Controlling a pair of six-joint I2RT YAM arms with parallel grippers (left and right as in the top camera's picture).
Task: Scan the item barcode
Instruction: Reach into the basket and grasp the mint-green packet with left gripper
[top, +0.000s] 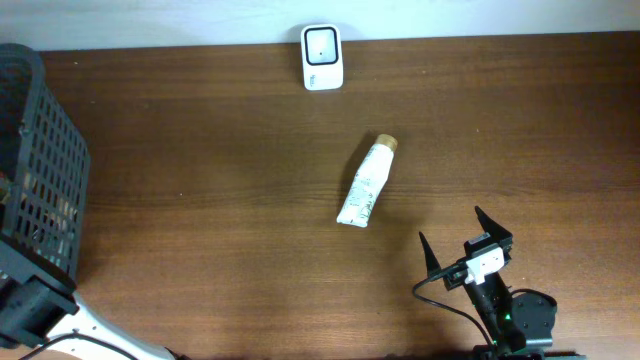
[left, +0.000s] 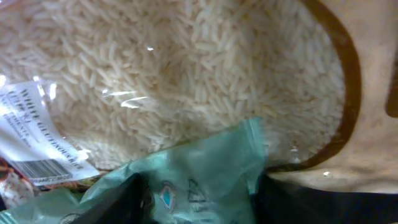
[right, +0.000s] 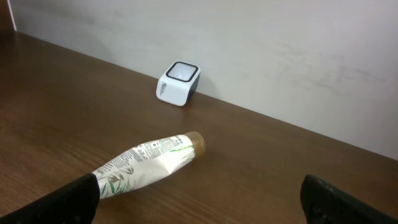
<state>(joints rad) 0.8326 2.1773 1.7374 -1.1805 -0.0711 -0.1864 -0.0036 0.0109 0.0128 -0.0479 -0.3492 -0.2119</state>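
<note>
In the left wrist view my left gripper (left: 202, 200) is down inside the basket. Its two dark fingers press on either side of a crinkled teal packet (left: 199, 171), which fills the gap between them. The packet lies on a clear bag of white rice (left: 186, 74) with a barcode label (left: 46, 168). The white scanner (top: 322, 57) (right: 178, 83) stands at the table's far edge. A white tube with a brown cap (top: 365, 183) (right: 146, 163) lies mid-table. My right gripper (top: 465, 238) (right: 199, 202) hovers open near the front edge, just short of the tube.
The dark mesh basket (top: 40, 160) stands at the table's left edge and hides the left gripper from overhead. Part of the left arm (top: 30, 310) shows at the bottom left corner. A pale wall (right: 249, 50) runs behind the scanner.
</note>
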